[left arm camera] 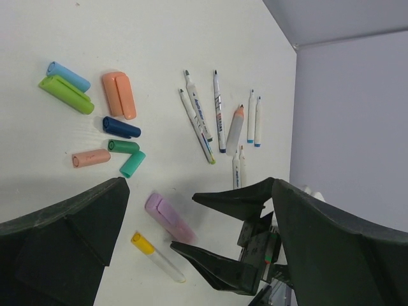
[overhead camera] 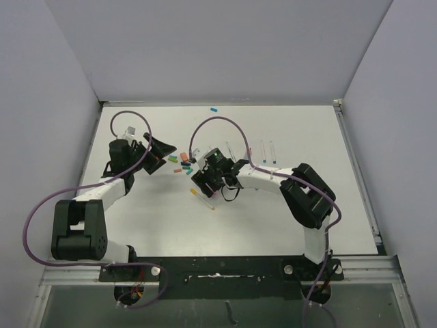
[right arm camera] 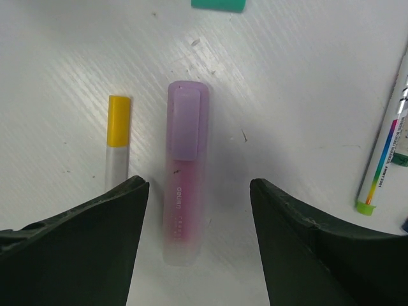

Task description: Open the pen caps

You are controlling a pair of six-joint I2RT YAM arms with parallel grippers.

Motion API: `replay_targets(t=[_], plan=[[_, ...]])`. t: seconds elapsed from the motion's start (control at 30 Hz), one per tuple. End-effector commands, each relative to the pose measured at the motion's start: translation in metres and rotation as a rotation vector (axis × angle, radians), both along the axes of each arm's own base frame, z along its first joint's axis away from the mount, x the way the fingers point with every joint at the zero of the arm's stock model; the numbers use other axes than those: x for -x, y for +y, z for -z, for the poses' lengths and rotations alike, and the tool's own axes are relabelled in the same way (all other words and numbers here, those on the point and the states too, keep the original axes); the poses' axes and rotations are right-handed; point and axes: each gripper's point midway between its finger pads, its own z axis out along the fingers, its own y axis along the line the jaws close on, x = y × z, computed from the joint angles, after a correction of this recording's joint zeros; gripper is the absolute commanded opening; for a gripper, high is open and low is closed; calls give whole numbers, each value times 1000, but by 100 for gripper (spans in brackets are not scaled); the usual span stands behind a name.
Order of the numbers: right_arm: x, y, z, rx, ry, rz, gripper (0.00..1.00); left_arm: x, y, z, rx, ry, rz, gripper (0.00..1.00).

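Observation:
A lilac-pink highlighter [right arm camera: 185, 191] lies flat on the table with its lilac cap [right arm camera: 186, 121] still on. My right gripper [right arm camera: 199, 191] hangs open just above it, and the barrel lies between the fingers, closer to the left one. A thin pen with a yellow cap [right arm camera: 118, 121] lies parallel beside it, outside that finger. In the left wrist view the right gripper [left arm camera: 183, 223] straddles the highlighter [left arm camera: 159, 209]. My left gripper [left arm camera: 197, 185] is wide open and holds nothing, a short way to the left [overhead camera: 158, 154] of the right gripper [overhead camera: 203, 183].
Several loose coloured caps [left arm camera: 121, 127] lie in a cluster, among them blue [left arm camera: 67, 75], green [left arm camera: 64, 94], orange [left arm camera: 119, 94] and teal [left arm camera: 132, 164]. Uncapped white pens [left arm camera: 204, 124] lie in a row behind the right arm. One blue cap [overhead camera: 214, 108] sits near the back wall.

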Motion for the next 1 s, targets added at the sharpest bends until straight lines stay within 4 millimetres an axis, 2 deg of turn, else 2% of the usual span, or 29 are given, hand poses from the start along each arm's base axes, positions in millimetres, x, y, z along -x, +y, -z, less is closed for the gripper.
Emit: replay_targets(t=[0.0,0.53,0.6,0.8,0.87,0.97], plan=[[-9,7,-7,-10,-36,2,65,-7,-4,-25,-5,-94,32,98],[0,5,17,27,15,-15,52,-5,-8,-26,-4,-83,44,98],[2,5,19,32,21,-19,46,-4,-9,-27,-8,-83,45,98],[3,1,20,39,23,-11,18,-2,-18,-26,-38,-74,60,98],[-1,0,14,26,15,3,9,-2,-26,-25,-49,-72,69,98],[-11,1,-7,-51,3,33,5,-1,-43,-21,-68,-64,95,98]])
